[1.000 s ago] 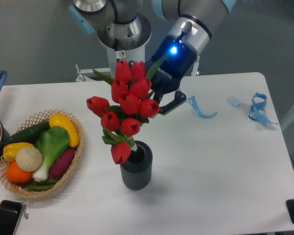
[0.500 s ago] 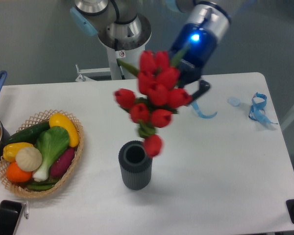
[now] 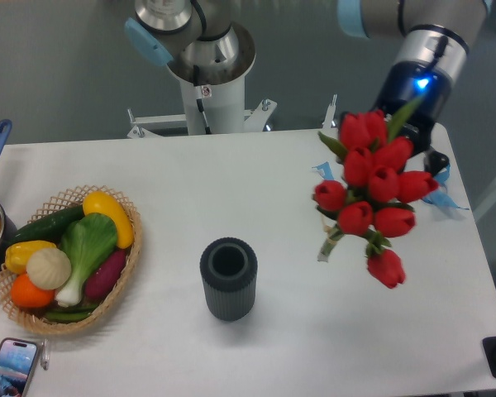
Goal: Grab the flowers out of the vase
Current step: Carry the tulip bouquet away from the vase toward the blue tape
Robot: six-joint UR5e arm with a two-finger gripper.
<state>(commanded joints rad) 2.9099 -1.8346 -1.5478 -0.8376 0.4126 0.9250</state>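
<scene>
So the flowers [image 3: 370, 194] are clear of the vase [image 3: 228, 279] now, hanging in the air up and to the right of it, well apart, with the green stem ends dangling free on the side of the bunch nearest the vase. The vase stands upright with its mouth showing nothing in it. The gripper [image 3: 430, 161] is mostly hidden behind the red buds, so I honestly can't see the jaws, but since the bunch is off the table with nothing else under it, my guess is they're clamped on it somewhere up behind the heads. Handling-wise it looks light and a bit floppy: the buds splay out and one hangs lower than the rest, so a fast swing could make it flop or twist in the grip. The bundled stems seem the better hold than the soft heads. The wicker basket [image 3: 35, 318] of toy vegetables sits well to the left of the vase.
</scene>
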